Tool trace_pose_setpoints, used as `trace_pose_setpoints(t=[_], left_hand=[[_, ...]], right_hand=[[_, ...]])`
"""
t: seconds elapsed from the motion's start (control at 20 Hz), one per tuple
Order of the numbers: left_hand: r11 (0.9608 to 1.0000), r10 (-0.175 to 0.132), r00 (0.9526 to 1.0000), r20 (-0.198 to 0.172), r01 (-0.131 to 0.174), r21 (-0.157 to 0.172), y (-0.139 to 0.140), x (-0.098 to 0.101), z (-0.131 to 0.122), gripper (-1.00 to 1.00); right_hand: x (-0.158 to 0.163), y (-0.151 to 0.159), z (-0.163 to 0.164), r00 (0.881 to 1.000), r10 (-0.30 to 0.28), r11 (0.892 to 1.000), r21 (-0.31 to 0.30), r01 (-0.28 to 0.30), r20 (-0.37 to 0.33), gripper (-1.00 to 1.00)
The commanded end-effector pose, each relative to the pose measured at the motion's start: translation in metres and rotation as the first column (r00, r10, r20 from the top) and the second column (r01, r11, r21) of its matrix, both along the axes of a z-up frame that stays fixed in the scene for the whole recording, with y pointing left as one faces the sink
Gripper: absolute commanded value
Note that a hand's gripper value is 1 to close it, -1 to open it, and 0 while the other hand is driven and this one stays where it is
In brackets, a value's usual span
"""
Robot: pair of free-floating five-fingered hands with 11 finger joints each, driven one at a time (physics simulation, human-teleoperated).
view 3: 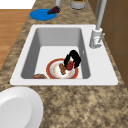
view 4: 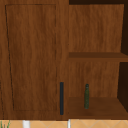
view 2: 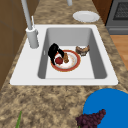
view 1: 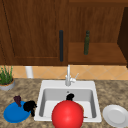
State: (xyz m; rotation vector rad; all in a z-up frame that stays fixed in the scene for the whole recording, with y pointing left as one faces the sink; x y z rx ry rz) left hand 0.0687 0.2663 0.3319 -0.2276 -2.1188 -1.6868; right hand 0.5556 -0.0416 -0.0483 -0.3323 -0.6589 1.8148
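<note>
Potted plant (view 1: 6,79) sat at the far left of the speckled brown stone counter (view 1: 25,87), against the tan tile backsplash. Next came a blue plate (view 1: 13,115) with a bunch of dark grapes (view 1: 17,100) on it. Left hand (view 1: 30,106) hovered at that plate's right edge, just beside the sink rim; fingers looked curled downward, nothing in them (small in the front view, so low confidence).

White sink (view 1: 47,83) was set mid-counter, faucet (view 1: 68,76) at its back edge. In the basin lay a red-rimmed plate (view 2: 75,65) carrying a small red fruit (view 2: 59,60) and a brown piece of food (view 2: 66,58). Right hand (view 2: 53,51) reached down onto the plate, fingers curled round the red fruit. Another brown piece of food lay just beside that plate. A large red ball (view 1: 67,114) blocked the basin's front in the front view.

White plate (view 1: 115,115) rested on the counter right of the sink. Above: dark wood cabinet door with a black handle (view 4: 61,98), and an open shelf holding a green bottle (view 4: 86,96).
</note>
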Motion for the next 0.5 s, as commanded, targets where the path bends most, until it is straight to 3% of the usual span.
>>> trace_pose_setpoints(t=[0.0,0.15,0.25,0.45], left_hand=[[1.0000,0.000,1.0000,0.000,0.000,0.000,0.000,0.000,0.000,0.00],[1.0000,0.000,1.0000,0.000,0.000,0.000,0.000,0.000,0.000,0.00],[1.0000,0.000,1.0000,0.000,0.000,0.000,0.000,0.000,0.000,0.00],[1.0000,0.000,1.0000,0.000,0.000,0.000,0.000,0.000,0.000,0.00]], right_hand=[[0.000,-0.002,-0.009,1.000,0.001,1.000,-0.004,-0.001,0.028,-1.00],[-0.011,-0.007,-0.004,1.000,0.010,1.000,-0.008,-0.010,-0.005,-1.00],[-0.027,-0.009,-0.003,1.000,-0.007,1.000,-0.004,0.007,0.011,-1.00],[-0.048,-0.008,-0.011,0.998,0.011,1.000,-0.003,-0.011,0.068,-1.00]])
